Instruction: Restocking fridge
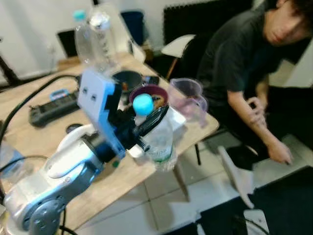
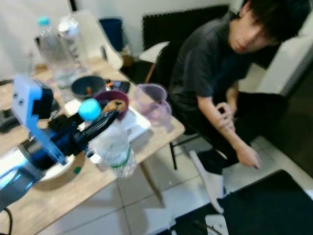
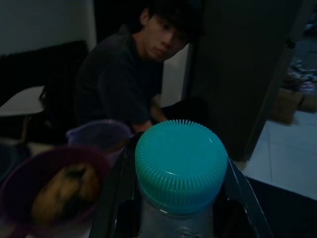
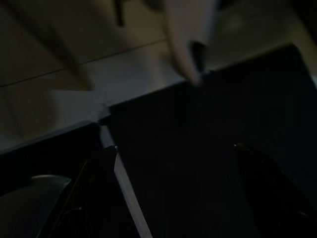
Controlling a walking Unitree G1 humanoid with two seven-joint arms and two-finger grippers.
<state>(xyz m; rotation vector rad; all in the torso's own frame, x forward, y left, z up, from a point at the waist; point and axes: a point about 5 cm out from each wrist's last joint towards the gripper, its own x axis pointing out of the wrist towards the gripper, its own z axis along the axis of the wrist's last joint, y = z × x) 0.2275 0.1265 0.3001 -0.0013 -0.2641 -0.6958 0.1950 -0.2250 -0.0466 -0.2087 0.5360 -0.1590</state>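
Both eye views are evenly lit but smeared by motion blur, with the person (image 1: 244,73) and table (image 1: 44,137) soft-edged. The left wrist view is dim; the teal cap (image 3: 181,166) is sharp and the background hazy. The right wrist view is very dark and blurred.

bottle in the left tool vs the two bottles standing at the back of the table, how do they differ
The held bottle is gripped at the neck by the left tool, at the table's near edge; the back bottles stand free, far side. The held one looks shorter; the back ones look taller. All are clear plastic; the held one and one back bottle have turquoise caps.
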